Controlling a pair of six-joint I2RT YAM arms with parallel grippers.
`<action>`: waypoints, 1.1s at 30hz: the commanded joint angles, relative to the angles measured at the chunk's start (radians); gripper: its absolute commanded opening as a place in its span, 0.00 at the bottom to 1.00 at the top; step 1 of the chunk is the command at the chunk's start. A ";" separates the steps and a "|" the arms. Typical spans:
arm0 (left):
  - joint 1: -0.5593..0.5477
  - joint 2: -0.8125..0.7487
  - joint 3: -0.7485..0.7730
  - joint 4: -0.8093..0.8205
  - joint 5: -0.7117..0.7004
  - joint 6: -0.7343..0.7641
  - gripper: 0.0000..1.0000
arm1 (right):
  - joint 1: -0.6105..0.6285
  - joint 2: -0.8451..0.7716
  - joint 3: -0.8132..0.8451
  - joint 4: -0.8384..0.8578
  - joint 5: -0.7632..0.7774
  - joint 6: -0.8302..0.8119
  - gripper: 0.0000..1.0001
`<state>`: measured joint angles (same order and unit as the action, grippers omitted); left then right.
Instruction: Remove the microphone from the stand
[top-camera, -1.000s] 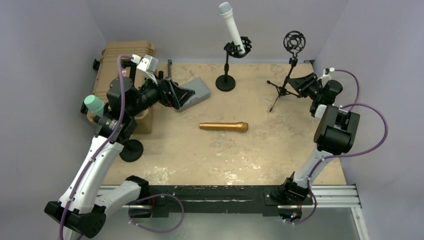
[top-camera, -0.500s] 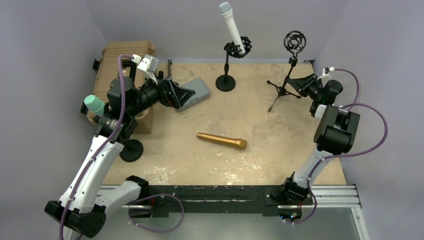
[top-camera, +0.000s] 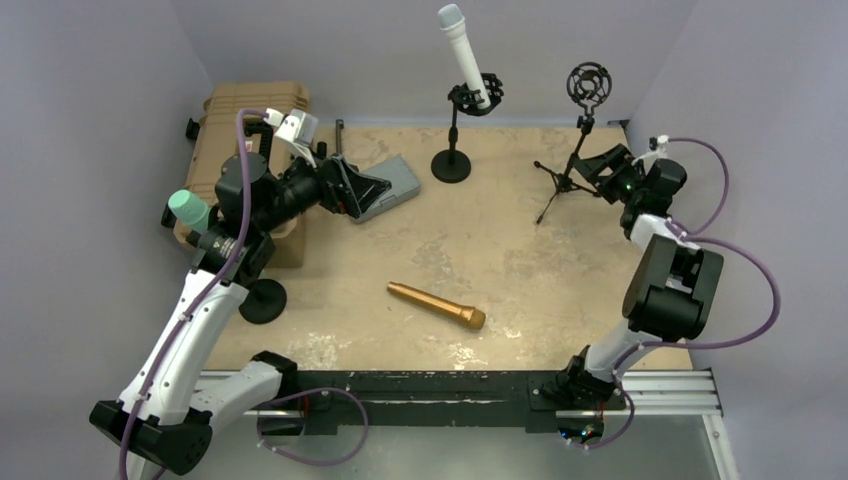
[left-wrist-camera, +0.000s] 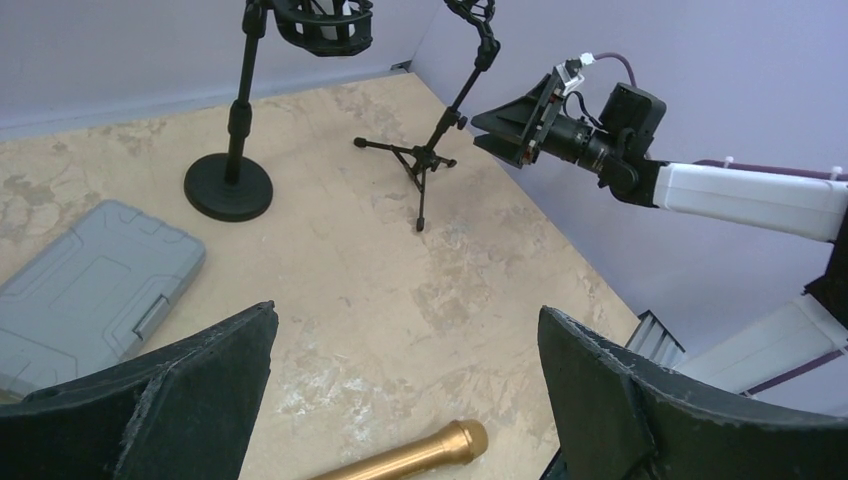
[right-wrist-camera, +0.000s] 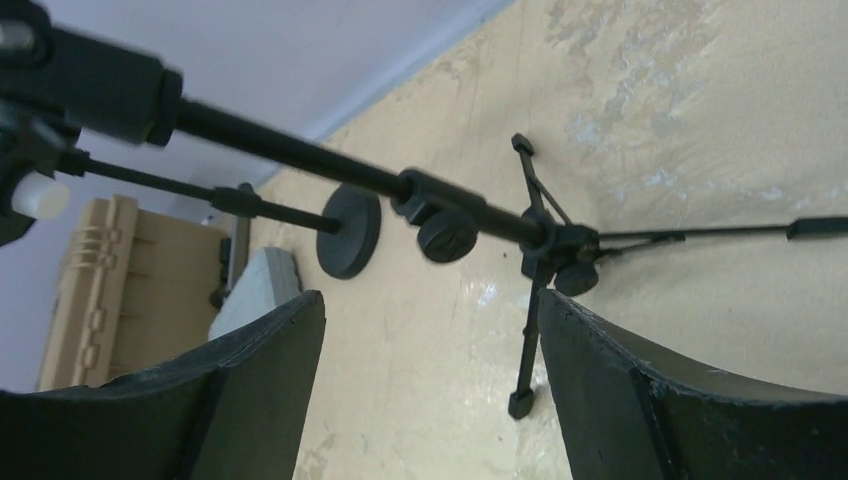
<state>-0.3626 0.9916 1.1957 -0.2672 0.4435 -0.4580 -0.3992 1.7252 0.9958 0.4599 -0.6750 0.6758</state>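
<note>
Microphone (top-camera: 437, 304) lies free on the desk (top-camera: 560, 290), tripod stand (top-camera: 577, 150) empty, and we see left gripper (left-wrist-camera: 405, 320) and right gripper (right-wrist-camera: 432, 300) spread apart, holding nothing.

The loose microphone (top-camera: 436, 304) is gold, the mounted microphone (top-camera: 465, 60) white, the case (top-camera: 393, 186) grey.

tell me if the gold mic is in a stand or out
Out: the gold microphone lies flat on the table, touching no stand, and the tripod stand has nothing in its ring mount.
</note>
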 joint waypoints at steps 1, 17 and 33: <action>-0.007 0.002 -0.006 0.049 0.020 -0.019 1.00 | 0.065 -0.135 -0.049 -0.226 0.168 -0.118 0.76; -0.007 -0.008 0.001 0.019 -0.034 0.002 1.00 | 1.146 -0.373 -0.275 -0.293 0.126 -0.019 0.43; -0.007 -0.002 0.001 0.005 -0.071 0.030 1.00 | 1.527 -0.016 -0.116 -0.375 0.418 -0.083 0.33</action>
<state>-0.3634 0.9955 1.1957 -0.2749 0.3710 -0.4484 1.1313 1.7214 0.8341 0.1516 -0.4137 0.6453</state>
